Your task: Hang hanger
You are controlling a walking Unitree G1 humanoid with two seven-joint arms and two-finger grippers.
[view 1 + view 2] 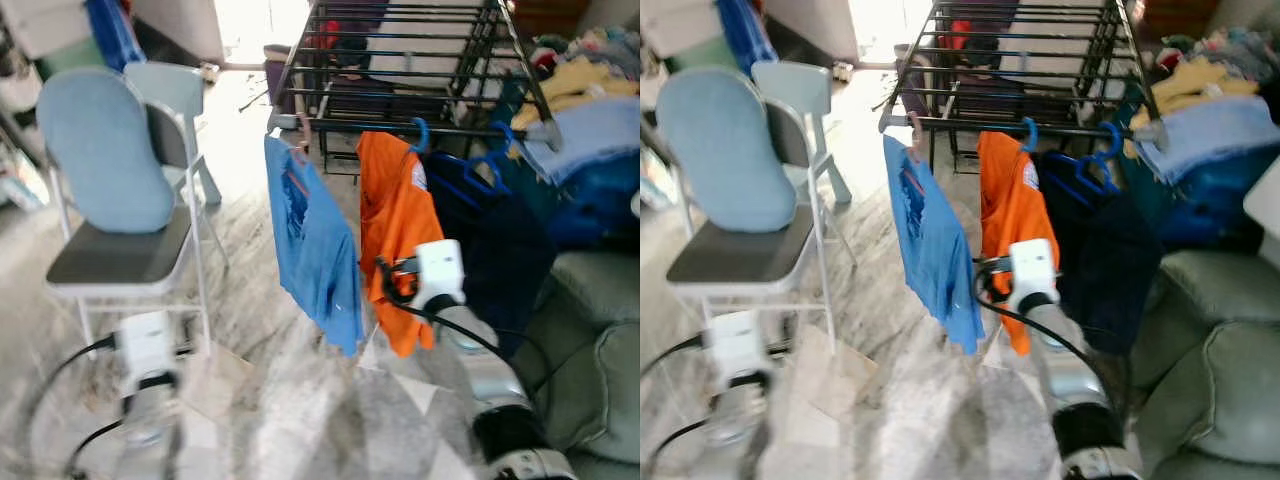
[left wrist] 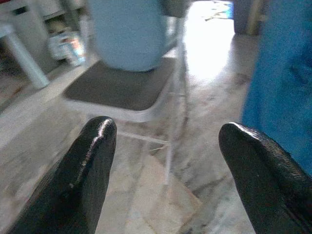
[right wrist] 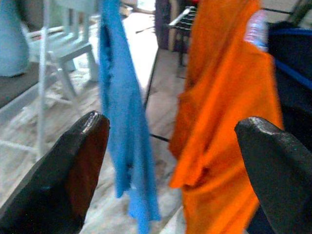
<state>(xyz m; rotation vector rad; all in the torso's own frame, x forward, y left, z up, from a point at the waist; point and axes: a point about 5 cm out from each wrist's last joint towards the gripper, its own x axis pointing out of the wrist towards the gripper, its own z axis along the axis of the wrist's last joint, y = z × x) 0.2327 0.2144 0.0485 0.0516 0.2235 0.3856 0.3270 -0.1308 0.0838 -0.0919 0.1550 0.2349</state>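
Right end effector (image 3: pixel 170 141) spread before orange shirt (image 3: pixel 224 112), blue shirt (image 3: pixel 122 97)

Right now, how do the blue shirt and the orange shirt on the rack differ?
The blue shirt hangs at the rail's left end; the orange shirt hangs beside it, nearer the dark garment. The blue one reaches slightly higher. Both hang on hangers from the drying rack's front rail.

Three garments hang on hangers from the front rail of a black drying rack (image 1: pixel 400 60): a blue shirt (image 1: pixel 315 250) on a pinkish hanger (image 1: pixel 300 130), an orange shirt (image 1: pixel 398 230) beside it on a blue hanger (image 1: pixel 421 133), then a dark navy garment (image 1: pixel 490 250) on another blue hanger (image 1: pixel 480 170).
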